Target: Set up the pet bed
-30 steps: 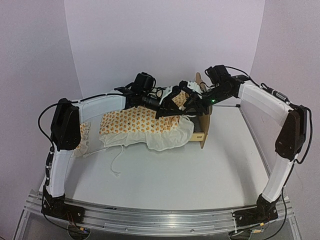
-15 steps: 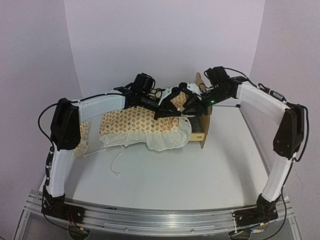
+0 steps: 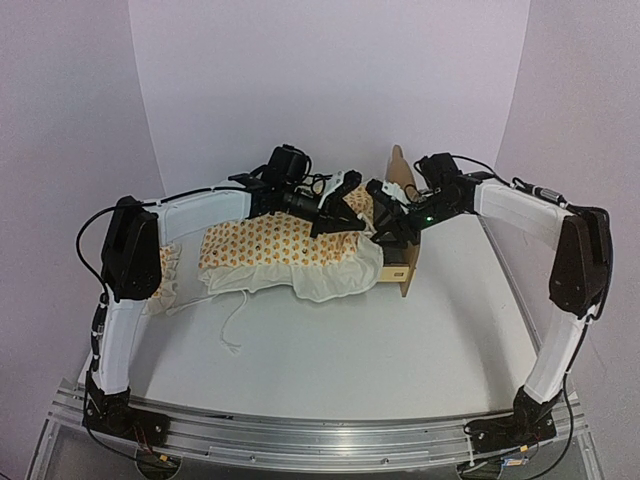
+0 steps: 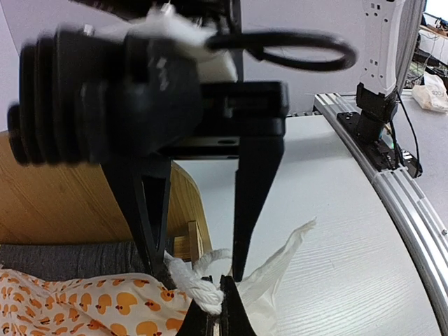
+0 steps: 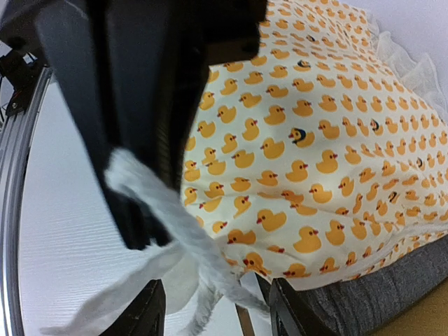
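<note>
The pet bed's light-wood frame stands at the back centre, its rounded headboard to the right. Cream duck-print bedding lies across its dark grey base and spills left onto the table. My left gripper is shut on a knotted white tie cord at the bedding's corner near the headboard. My right gripper is open, one finger on each side of that cord, just below the left gripper. In the top view both grippers meet over the headboard end.
A second ruffled duck-print piece lies under my left arm at the table's left. A loose white cord trails from the bedding toward the front. White ruffle fabric hangs over the frame's near side. Walls close off the back and sides.
My right arm has dropped lower and moved slightly toward the front, and its jaws now straddle the cord. The left arm and the bedding have stayed put.
</note>
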Available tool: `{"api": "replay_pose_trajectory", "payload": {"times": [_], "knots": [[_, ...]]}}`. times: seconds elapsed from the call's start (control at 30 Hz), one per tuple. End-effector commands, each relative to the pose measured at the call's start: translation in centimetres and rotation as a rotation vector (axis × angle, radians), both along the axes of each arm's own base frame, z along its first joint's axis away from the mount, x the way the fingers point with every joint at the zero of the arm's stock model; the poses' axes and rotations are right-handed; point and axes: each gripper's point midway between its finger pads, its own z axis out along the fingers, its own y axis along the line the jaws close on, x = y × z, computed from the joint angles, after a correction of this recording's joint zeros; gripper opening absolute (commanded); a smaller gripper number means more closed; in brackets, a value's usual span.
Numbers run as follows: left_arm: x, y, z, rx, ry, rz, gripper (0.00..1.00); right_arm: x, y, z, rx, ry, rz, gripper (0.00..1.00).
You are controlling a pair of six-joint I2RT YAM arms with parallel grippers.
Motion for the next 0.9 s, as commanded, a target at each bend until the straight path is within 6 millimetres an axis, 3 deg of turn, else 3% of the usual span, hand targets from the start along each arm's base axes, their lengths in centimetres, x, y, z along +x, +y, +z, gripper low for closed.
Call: {"api": "replay_pose_trajectory", "payload": {"times": [0.0, 0.2, 0.4, 0.43, 0.53, 0.6, 0.73, 0.87], "knots": [[-1.4, -0.1, 3.4, -0.085, -0.072, -0.077, 0.00, 0.6, 0.3, 3.9, 0.103, -0.083, -0.014, 0.51], [-2.2, 0.1, 2.3, -0.075, -0.076, -0.125, 0.00, 1.2, 0.8, 5.3, 0.145, -0.124, -0.004, 0.50], [-1.9, -0.2, 2.7, -0.088, -0.083, -0.123, 0.00, 1.3, 1.0, 4.1, 0.116, -0.128, 0.002, 0.45], [-1.8, -0.3, 2.7, -0.089, -0.082, -0.121, 0.00, 1.3, 1.1, 3.9, 0.116, -0.123, 0.003, 0.39], [-1.8, -0.3, 2.6, -0.085, -0.077, -0.119, 0.00, 1.7, 1.2, 4.2, 0.115, -0.131, -0.006, 0.03], [-1.8, -0.2, 2.4, -0.079, -0.073, -0.115, 0.00, 2.1, 0.9, 5.1, 0.109, -0.158, -0.030, 0.00], [-1.6, -0.1, 2.0, -0.066, -0.082, -0.098, 0.00, 2.5, -0.5, 8.7, 0.090, -0.250, -0.124, 0.00], [-1.1, -0.1, 1.6, -0.053, -0.109, -0.077, 0.00, 1.0, -2.1, 12.3, 0.053, -0.320, -0.244, 0.00]]}}
